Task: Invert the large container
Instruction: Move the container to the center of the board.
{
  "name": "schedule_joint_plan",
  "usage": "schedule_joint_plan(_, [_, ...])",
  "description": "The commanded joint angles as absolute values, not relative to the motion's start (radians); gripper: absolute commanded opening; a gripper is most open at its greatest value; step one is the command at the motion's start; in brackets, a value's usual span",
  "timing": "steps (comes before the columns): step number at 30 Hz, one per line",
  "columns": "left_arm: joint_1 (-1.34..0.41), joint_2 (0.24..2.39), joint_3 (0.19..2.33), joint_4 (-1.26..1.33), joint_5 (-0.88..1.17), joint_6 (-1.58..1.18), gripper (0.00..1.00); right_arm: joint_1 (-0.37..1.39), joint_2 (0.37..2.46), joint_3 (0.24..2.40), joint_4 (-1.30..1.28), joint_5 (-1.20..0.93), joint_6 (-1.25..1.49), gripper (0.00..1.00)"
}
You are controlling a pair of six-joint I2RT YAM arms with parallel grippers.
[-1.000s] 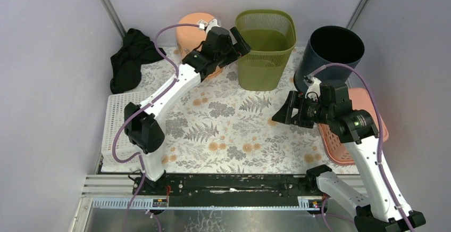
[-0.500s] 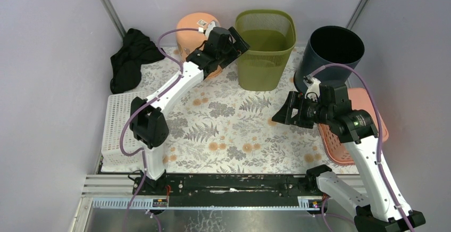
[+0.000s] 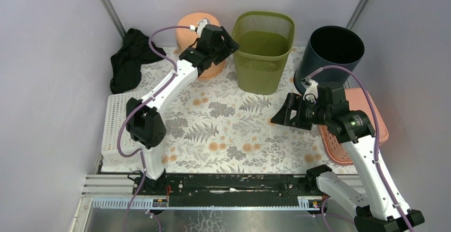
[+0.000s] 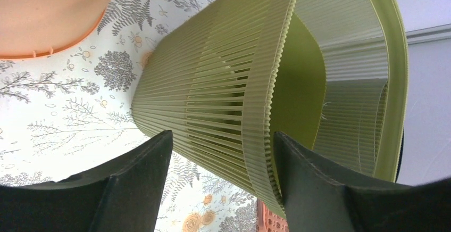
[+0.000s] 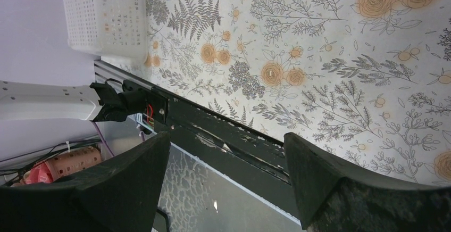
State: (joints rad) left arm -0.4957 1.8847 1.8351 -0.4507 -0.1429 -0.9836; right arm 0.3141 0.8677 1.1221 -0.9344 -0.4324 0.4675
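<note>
Green basket [image 4: 223, 83] sat between the spread jaws of the left gripper [image 4: 222, 134], which should pinch its rim firmly before tipping; the right gripper [image 3: 281, 110] hung wide, idle.

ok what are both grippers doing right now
left gripper: jaws apart at the basket wall, grip cannot be told
right gripper: open, empty

The left arm [image 3: 170, 85] hides part of the orange tub [image 3: 192, 23] at the tabletop's far edge. The right arm [image 3: 372, 163] covers part of the pink basket [image 3: 331, 144]. The left wrist view cuts off the green basket [image 4: 223, 99].
</note>
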Motion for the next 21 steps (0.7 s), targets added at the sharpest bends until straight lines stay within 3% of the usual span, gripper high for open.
schedule_joint_plan(1, [-0.477, 1.85, 1.814, -0.527, -0.181, -0.925, 0.72, 0.319, 0.854, 1.12, -0.893, -0.469, 0.474, 0.85])
schedule_joint_plan(11, [-0.476, 1.859, 1.868, -0.558, -0.131, -0.907, 0.5, 0.319, 0.842, 1.124, -0.893, -0.474, 0.485, 0.85])
schedule_joint_plan(21, [-0.476, 1.846, 1.893, -0.57, -0.087, -0.893, 0.43, 0.319, 0.851, 1.171, -0.928, -0.462, 0.466, 0.85])
